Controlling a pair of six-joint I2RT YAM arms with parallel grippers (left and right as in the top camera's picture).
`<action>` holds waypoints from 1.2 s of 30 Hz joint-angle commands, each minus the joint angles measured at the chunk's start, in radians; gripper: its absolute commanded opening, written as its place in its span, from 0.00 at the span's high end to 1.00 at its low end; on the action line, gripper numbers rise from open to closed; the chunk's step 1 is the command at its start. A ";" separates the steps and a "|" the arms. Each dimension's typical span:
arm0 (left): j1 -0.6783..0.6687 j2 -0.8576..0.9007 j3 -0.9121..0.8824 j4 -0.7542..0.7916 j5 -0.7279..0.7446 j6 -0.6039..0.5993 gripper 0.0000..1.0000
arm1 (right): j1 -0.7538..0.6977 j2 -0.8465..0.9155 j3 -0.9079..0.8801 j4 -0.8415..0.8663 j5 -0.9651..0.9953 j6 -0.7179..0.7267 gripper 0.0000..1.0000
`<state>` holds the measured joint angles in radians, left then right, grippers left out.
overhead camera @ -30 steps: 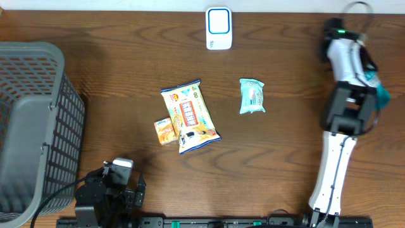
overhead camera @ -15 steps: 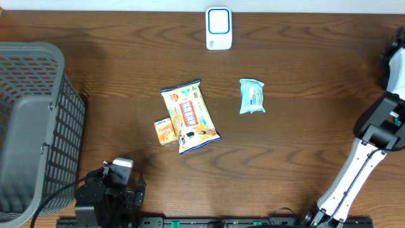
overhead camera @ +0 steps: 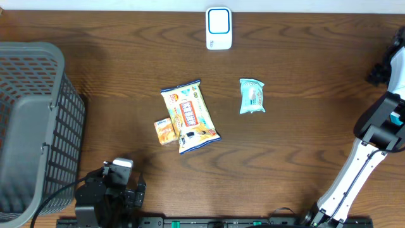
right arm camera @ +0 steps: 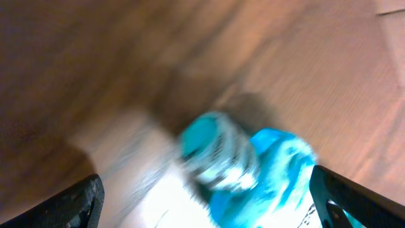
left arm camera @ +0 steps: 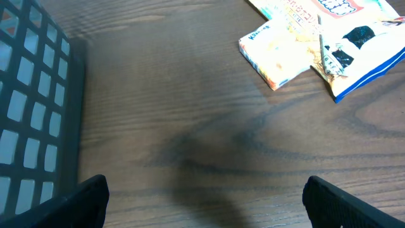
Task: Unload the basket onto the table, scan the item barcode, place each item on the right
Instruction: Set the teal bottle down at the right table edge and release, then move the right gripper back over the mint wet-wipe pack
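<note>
The left claw [left arm camera: 218, 202] and the right claw [right arm camera: 218, 199] both stood apart, apparently empty. The teal packet [overhead camera: 252, 96] lay mid-desk, well apart from the scanner [overhead camera: 219, 28]. A good grasp would take its edges, leaving the barcode uncovered.

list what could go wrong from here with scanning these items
The orange box lies against the yellow snack bag; gripping one may drag the other.
The right wrist view is motion-blurred and the open right gripper hangs over an unclear teal thing; such speed risks a collision.
The scanner sits at the far edge, a long carry.
</note>
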<state>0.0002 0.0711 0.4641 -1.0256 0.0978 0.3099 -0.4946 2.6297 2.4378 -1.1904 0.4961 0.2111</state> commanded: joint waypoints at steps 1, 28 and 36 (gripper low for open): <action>0.005 -0.001 -0.002 -0.002 -0.005 -0.013 0.02 | 0.047 -0.177 0.001 -0.030 -0.203 0.048 0.01; 0.005 -0.001 -0.002 -0.002 -0.005 -0.013 0.02 | 0.553 -0.595 -0.005 -0.508 -0.748 0.026 0.11; 0.005 -0.001 -0.002 -0.002 -0.005 -0.013 0.02 | 0.700 -0.595 -0.035 -0.508 -0.631 0.013 0.96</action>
<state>0.0002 0.0711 0.4641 -1.0256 0.0978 0.3099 0.1593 2.0502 2.4279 -1.6947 -0.2150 0.2379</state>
